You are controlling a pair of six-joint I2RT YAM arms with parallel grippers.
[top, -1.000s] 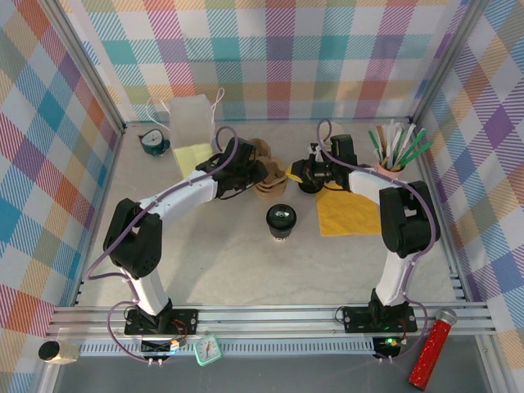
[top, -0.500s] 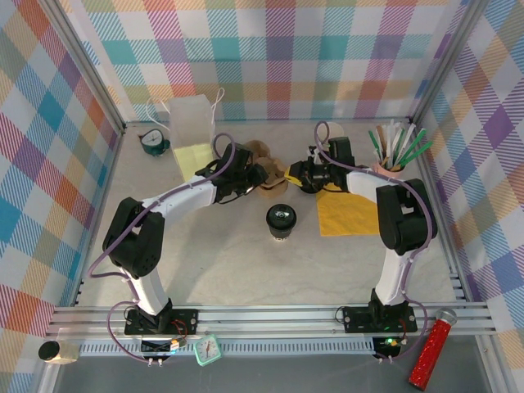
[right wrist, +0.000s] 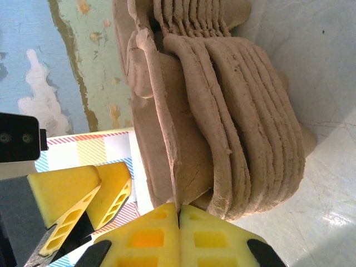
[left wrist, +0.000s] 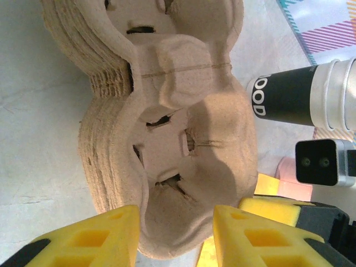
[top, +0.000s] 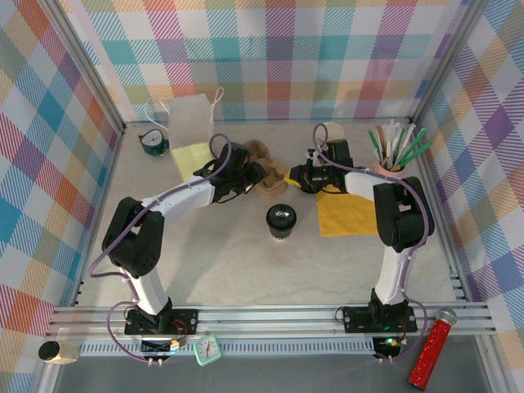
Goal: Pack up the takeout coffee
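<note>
Fingers (left wrist: 92, 239) of left gripper (left wrist: 176, 236): part open at near lobe of pulp carrier stack (left wrist: 183, 111). Fingers (right wrist: 217, 239) of right gripper (right wrist: 179, 216): pressed together at stack's edge, pinch on pulp unclear. Lidded takeout coffee (top: 281, 219): upright on table (top: 229, 262), near stack, toward arm bases, clear of both grippers.

free: table (top: 246, 270) before takeout coffee (top: 281, 221) | obstacle: carrier stack (top: 274, 187) close behind it
</note>
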